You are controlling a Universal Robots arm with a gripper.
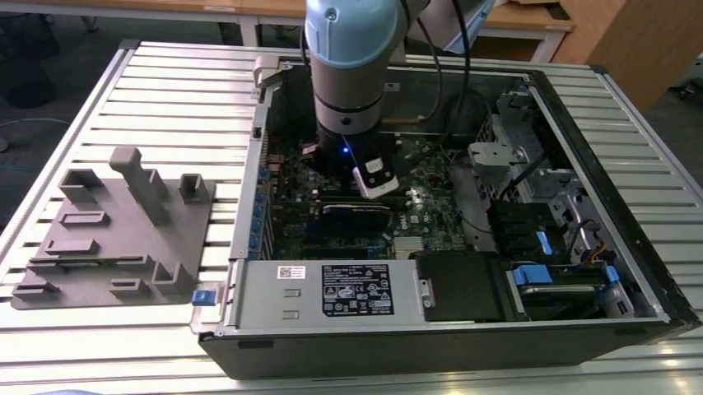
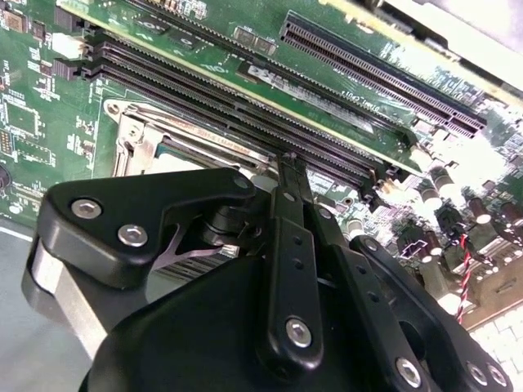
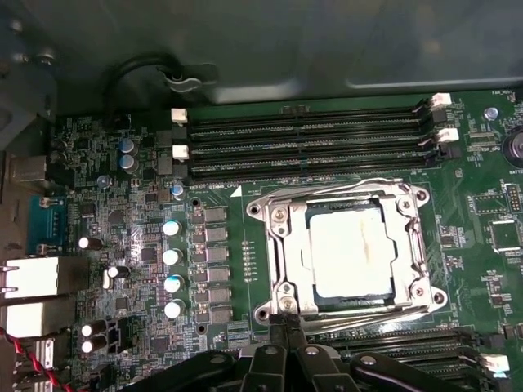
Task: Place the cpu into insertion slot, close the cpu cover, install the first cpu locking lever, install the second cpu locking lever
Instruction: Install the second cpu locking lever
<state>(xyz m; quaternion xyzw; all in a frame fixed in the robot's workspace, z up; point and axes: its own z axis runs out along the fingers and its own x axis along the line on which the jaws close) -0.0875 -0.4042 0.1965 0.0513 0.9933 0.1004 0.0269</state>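
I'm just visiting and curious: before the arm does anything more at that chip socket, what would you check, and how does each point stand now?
1. cpu lies in the insertion slot: ok.
2. cpu cover is down around the chip: ok.
3. Locking levers latched: cannot tell.
4. gripper sits at the socket's edge: ok.
5. Fingers hold nothing: cannot tell.
6. Memory slots beside the socket are untouched: ok.

The white label (image 1: 356,290) on the power supply carries print, seemingly too small to read.
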